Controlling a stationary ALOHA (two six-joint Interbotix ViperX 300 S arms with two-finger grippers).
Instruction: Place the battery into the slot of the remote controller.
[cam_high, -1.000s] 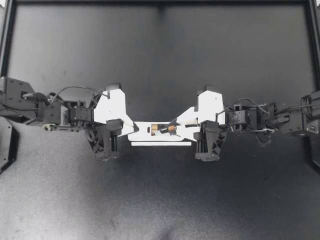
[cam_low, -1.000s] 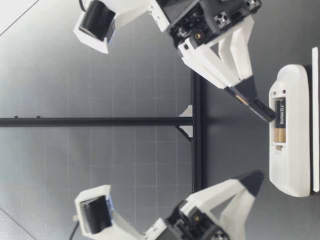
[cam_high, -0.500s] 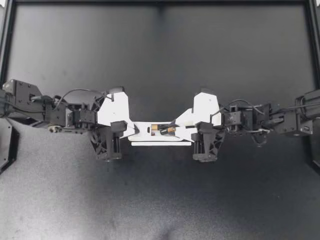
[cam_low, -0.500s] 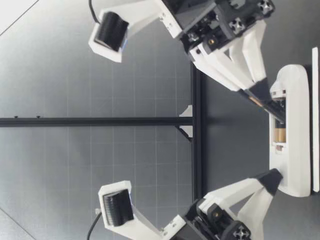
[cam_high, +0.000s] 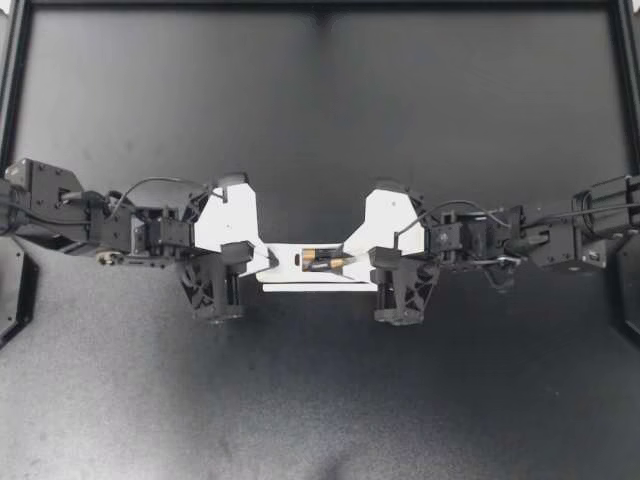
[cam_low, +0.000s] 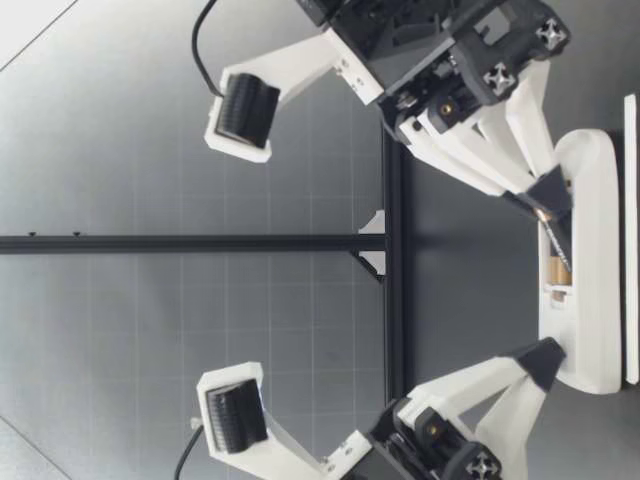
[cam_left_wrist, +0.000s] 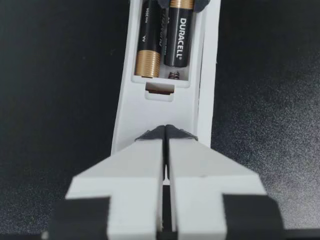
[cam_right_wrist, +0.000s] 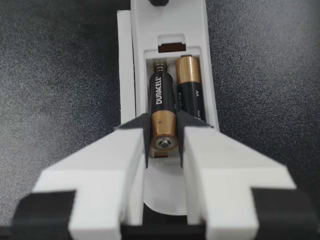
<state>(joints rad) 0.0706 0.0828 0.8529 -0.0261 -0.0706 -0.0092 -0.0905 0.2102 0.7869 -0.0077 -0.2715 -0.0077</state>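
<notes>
One dark, grainy desk (cam_high: 320, 400) carries it all. Our left gripper (cam_high: 268, 263), white plastic with black tips, has its fingers pressed together, tips resting on one end of the remote controller (cam_high: 288, 258). That's a long, smooth white slab lying about midway between the desk's left and right edges, slot (cam_right_wrist: 172, 57) facing up. Our right gripper (cam_high: 346, 262) pinches the battery (cam_right_wrist: 163, 117), a black-and-gold cylinder, by its gold end. The black end sits in the slot at the coil spring (cam_right_wrist: 159, 63), beside a second battery (cam_right_wrist: 190, 90).
</notes>
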